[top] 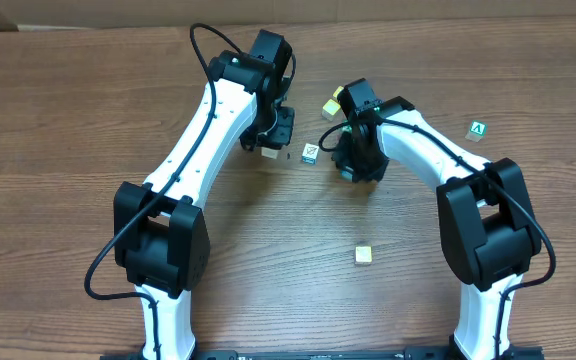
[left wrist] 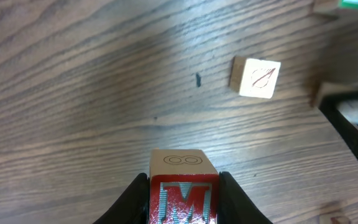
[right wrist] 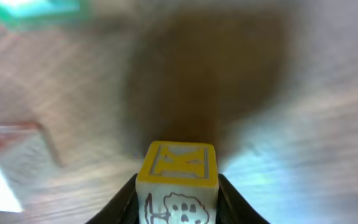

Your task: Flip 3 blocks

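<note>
Wood-grain table (top: 58, 120) underneath, with the slash-marked block (top: 310, 153) lying free on it between the two arms, touched by neither, taken as the reference

Just left of that block in the overhead view: left gripper (left wrist: 184, 210), narrowed and clamped on the M block (left wrist: 184, 186). Red M face toward the wrist camera, tan top face with a thin oval outline, fingers (left wrist: 132, 199) pressed to both sides. Held clear of the table

Just right of the slash-marked block: right gripper (right wrist: 178, 205), closed in on a yellow-topped cube (right wrist: 179, 163). Yellow K face up, pale face with a tree print toward the camera, jaws tight against both sides; surroundings too blurred to tell more

Behind the slash-marked block and slightly right, close to the right arm's wrist: second yellow cube (top: 329, 108)

Well apart to the right of the slash-marked block: green A cube (top: 479, 129), alone

Well in front of the slash-marked block and to the right, toward the arm bases: plain tan block (top: 364, 255), alone on the wood

Small dark speck (left wrist: 198, 79) on the table just left of the slash-marked block in the left wrist view
</note>
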Controlling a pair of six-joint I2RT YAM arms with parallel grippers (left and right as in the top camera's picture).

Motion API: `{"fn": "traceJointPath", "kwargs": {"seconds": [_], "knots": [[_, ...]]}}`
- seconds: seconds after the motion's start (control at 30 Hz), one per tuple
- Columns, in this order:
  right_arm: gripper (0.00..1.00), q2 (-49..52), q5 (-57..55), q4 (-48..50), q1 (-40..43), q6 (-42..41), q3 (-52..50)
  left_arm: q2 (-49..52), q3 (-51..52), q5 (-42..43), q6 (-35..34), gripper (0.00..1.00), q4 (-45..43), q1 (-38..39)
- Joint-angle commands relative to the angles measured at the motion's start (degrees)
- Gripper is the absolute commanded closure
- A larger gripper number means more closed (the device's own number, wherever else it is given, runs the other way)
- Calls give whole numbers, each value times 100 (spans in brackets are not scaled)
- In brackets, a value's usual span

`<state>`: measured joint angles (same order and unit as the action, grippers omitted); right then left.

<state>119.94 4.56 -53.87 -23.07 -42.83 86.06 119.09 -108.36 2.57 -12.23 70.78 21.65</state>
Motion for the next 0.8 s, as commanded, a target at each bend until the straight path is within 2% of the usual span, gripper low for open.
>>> {"fn": "traceJointPath", "kwargs": {"seconds": [0.0,0.17,0.37,0.77], "knots": [[76,-385,66,-553,-83,166,118,9,26,-111,-24,76,157,11],[75,-614,61,-1512,-72,575,118,7,26,-111,-114,76,444,15],[74,-647,-50,-2164,-70,918,116,-7,26,-105,-247,77,750,59],[73,-1298,304,-2507,-289,1180,-179,-999,26,-474,-953,76,1147,518]]}}
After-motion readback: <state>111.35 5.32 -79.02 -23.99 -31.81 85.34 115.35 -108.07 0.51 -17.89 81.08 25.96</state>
